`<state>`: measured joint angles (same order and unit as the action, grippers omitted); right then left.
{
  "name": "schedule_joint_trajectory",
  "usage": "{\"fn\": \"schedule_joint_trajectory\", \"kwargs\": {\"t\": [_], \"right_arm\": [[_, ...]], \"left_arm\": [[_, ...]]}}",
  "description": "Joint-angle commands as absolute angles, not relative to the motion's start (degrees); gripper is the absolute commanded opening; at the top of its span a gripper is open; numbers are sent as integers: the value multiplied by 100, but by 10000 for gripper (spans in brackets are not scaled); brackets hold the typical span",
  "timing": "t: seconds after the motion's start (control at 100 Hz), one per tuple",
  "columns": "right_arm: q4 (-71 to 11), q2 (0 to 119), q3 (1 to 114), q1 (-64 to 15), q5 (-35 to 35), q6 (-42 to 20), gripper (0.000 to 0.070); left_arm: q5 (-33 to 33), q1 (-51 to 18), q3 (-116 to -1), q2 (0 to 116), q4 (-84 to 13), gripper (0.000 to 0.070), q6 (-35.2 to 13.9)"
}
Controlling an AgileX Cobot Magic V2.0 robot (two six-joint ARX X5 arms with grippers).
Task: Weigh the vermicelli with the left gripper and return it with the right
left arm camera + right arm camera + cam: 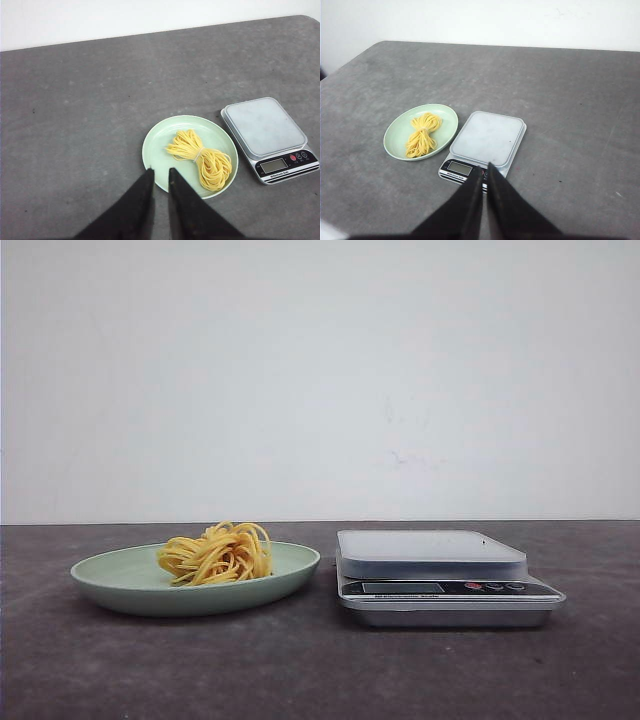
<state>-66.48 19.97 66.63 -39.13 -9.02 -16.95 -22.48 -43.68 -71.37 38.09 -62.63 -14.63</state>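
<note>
Both arms are hanging high above the grey counter [320,670], outside the front view, wrist cameras angling down. Left claw [160,173] is sitting closed and empty over the near rim of the green plate [162,145]. Right claw [483,168] is likewise closed and empty, poised above the scale [485,142]. The vermicelli [217,553] is lying bundled on the plate, just left of the scale.

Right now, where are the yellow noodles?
The vermicelli lies on the green plate, on the left of the front view, just left of the scale.
</note>
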Motion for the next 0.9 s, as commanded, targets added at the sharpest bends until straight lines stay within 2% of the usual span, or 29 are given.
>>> {"fn": "schedule_joint_trajectory", "kwargs": {"t": [0.0,0.11,0.2,0.29,0.41,0.67,0.89], "right_arm": [[-6571,2008,6755,-3940,-906,-1756,5],[-6571,2008,6755,-3940,-904,-1756,5],[-6571,2008,6755,-3940,-904,-1756,5],[-6571,2008,6755,-3940,-904,-1756,5],[-6571,2008,6755,-3940,-904,-1756,5],[-6569,2008,6755,-3940,-904,-1756,5],[-6569,2008,6755,-3940,-904,-1756,5]], "left_arm": [[-2248,-4416,-7205,3839,-6200,11,-1483],[-2257,-4381,-7205,3804,-6195,11,-1459],[-2261,-4112,-7205,3715,-6128,11,-596],[-2259,-3555,-7159,3597,-5870,11,-325],[-2185,-2556,-6753,3306,-4873,11,-322],[-1584,-1144,-4248,2091,-1870,11,-301],[-849,-534,-1984,1044,-921,11,-327]]}}
